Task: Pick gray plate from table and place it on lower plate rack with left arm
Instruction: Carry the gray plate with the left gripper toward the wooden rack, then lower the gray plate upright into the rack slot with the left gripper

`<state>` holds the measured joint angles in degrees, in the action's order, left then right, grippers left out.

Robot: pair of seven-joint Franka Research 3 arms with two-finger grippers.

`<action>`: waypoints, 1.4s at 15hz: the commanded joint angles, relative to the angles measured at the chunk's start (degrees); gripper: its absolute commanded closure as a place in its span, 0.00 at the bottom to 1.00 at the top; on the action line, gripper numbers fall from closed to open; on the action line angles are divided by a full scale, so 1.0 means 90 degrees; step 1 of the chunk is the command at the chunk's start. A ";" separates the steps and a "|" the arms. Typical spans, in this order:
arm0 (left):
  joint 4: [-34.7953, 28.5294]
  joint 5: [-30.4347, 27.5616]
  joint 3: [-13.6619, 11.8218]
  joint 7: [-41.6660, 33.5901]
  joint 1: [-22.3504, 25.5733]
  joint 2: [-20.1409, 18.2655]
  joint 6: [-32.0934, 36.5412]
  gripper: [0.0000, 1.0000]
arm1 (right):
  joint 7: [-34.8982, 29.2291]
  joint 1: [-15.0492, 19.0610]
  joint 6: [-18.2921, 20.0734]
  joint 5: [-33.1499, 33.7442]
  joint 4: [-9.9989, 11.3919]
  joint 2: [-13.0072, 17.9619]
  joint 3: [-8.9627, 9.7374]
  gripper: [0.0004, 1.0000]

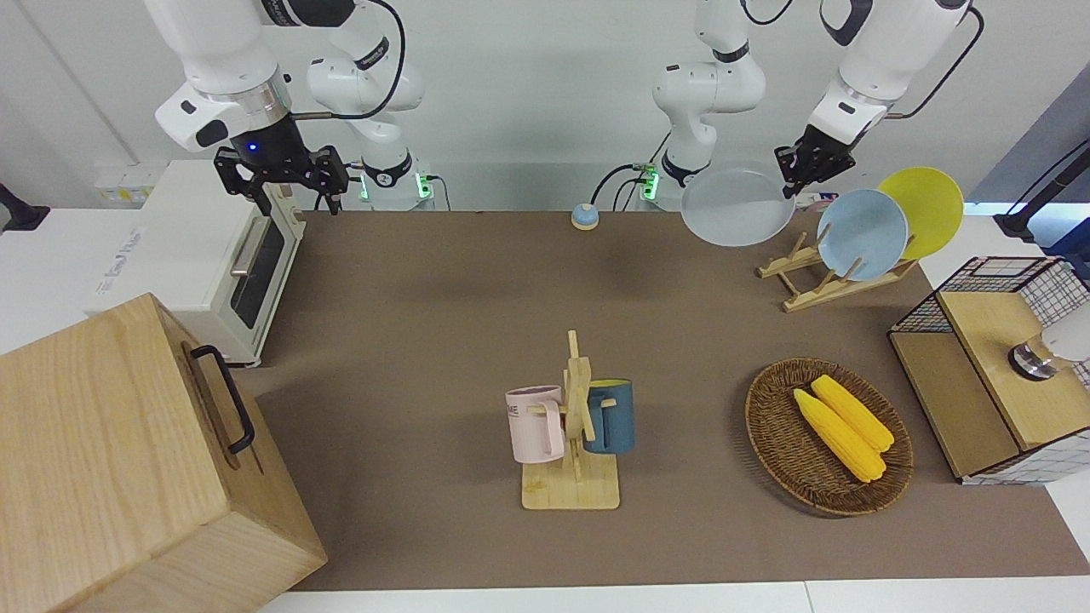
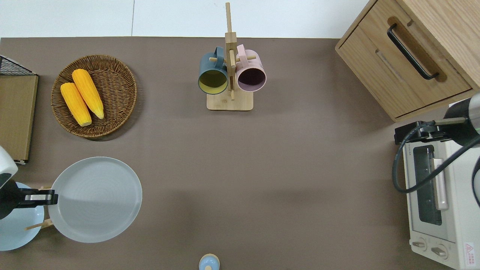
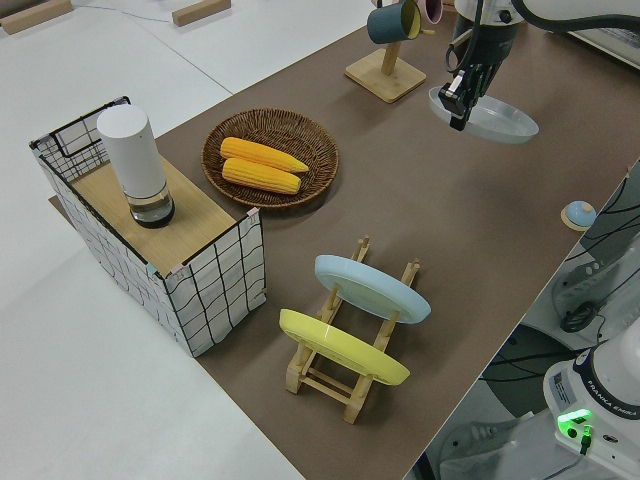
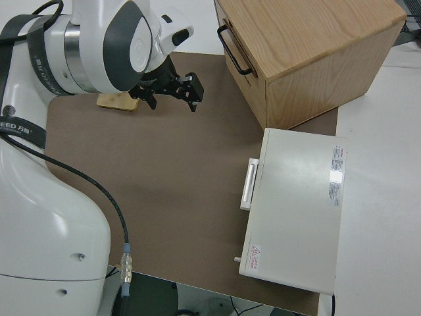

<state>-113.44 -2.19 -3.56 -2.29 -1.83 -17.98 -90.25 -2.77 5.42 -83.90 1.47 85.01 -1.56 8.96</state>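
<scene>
My left gripper [image 2: 52, 197] is half cut off overhead, and my plate covers only the end of the lower plate rack [image 1: 822, 285]. Fingers clamped on the rim of the gray plate [image 2: 95, 198], held level in the air, partly over the rack's free end. Blue plate [image 1: 862, 233] just beside my wrist. Right arm parked.

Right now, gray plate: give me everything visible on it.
The gray plate is round, pale gray and plain, with a shallow raised rim and faint concentric rings on its face; it looks like glazed ceramic or plastic. It is off the table, held roughly level in the air. The left gripper pinches its rim on the edge toward the lower plate rack. Nothing else touches it. From overhead, part of it overlaps the rack's end, but it is not yet in any slot.
</scene>
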 commanded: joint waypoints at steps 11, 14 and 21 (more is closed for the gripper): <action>0.0583 0.3296 0.1147 0.1601 -0.0099 0.0171 0.0992 1.00 | -0.0025 -0.0046 0.0016 -0.0017 -0.0041 -0.0002 -0.0038 0.02; 0.0515 0.4020 0.1265 0.1767 -0.0099 0.0191 0.1257 1.00 | -0.0025 -0.0046 0.0006 -0.0017 -0.0041 -0.0002 -0.0038 0.02; -0.0177 0.5163 0.1343 0.2324 -0.0109 0.0259 0.1580 1.00 | -0.0025 -0.0046 0.0006 -0.0017 -0.0041 -0.0002 -0.0038 0.02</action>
<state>-111.74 40.10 7.99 15.49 -2.01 -15.99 -77.65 -2.77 5.42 -83.90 1.47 85.01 -1.56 8.96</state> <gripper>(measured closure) 0.991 0.013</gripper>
